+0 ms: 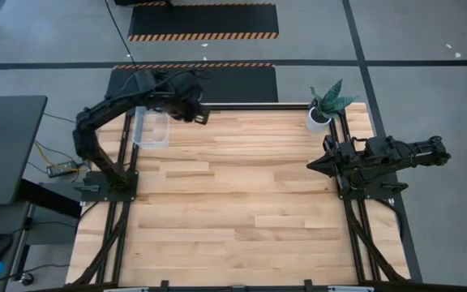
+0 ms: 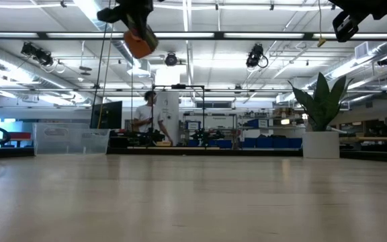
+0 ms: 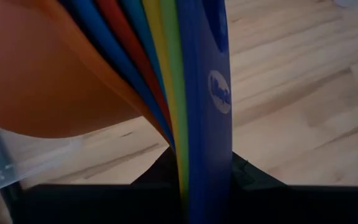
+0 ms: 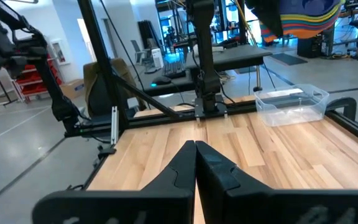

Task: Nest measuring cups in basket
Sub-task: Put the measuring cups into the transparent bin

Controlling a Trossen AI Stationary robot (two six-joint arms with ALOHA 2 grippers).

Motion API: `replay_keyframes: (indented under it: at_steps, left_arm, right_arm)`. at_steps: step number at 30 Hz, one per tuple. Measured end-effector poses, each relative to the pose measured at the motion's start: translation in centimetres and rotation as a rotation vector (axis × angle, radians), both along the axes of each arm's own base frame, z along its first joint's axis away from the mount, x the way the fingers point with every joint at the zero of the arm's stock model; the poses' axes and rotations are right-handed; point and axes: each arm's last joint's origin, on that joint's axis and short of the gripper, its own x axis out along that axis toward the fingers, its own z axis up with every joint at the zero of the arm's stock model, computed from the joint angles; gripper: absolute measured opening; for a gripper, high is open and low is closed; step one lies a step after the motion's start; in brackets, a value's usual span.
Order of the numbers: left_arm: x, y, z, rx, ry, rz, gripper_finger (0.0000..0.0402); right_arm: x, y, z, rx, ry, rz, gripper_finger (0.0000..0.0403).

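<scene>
At the far-left corner of the counter (image 1: 242, 211): basket (image 1: 152, 128), clear plastic, long axis running from the far edge toward the near edge, seemingly holding nothing as yet.

Just inboard of the basket's far end, raised well off the counter: left hand (image 1: 191, 108), clamped on the handles of the measuring cups (image 3: 104, 68). Already stacked one inside another, handles fanned together between the dark fingers (image 3: 253, 180) — orange bowl outermost, then blues, red, yellow, green, and a broad blue handle. Orange bowl also visible high up in the low view, far above the basket rim.

Key relation: basket lies toward the counter's left edge from the held stack, and below it. In the left wrist view, a corner of the clear wall shows just beside the orange bowl, so stack appears near the basket but not yet over its opening. Judged next need: a short shift toward the left edge, then a descent, then release. Handles' long axis runs back into the hand; lining that with the basket's long axis would probably ease the fit. Risk: bowl catching the low wall, or the light basket sliding.

At the right edge of the counter, mid-way along: right hand (image 1: 313, 165), fingers pressed together, holding nothing, pointed across toward the left. Well apart from basket; left arm clearly nearer.

At the far-right corner: white pot with plant (image 1: 323, 109), not involved.
</scene>
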Motion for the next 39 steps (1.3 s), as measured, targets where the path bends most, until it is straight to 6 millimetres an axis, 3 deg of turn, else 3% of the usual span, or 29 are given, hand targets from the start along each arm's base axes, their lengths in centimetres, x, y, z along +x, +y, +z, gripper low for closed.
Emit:
replay_keyframes:
  at_steps: [10, 17, 21, 31, 39]
  left_arm:
    - [-6.7, -1.7, -2.5, 0.009, -0.146, 0.105, 0.0045]
    - [-11.1, -2.9, -5.6, 0.018, -0.205, 0.154, 0.0045]
    - [-12.8, -3.0, -7.7, 0.003, -0.331, 0.167, 0.0045]
    - [-14.4, -0.9, -14.5, -0.031, -0.509, 0.302, 0.0045]
    - [-15.9, 1.4, -17.1, -0.033, -0.613, 0.382, 0.0045]
  right_arm:
    - [0.0, 0.0, 0.1, -0.001, -0.008, -0.009, 0.0016]
    - [0.0, 0.0, 0.2, 0.001, -0.017, -0.009, 0.0016]
    - [0.0, 0.0, 0.4, 0.005, -0.037, -0.009, 0.0016]
    - [0.0, 0.0, 0.6, 0.009, -0.059, -0.009, 0.0016]
    - [0.0, 0.0, 0.6, 0.009, -0.059, -0.011, 0.0016]
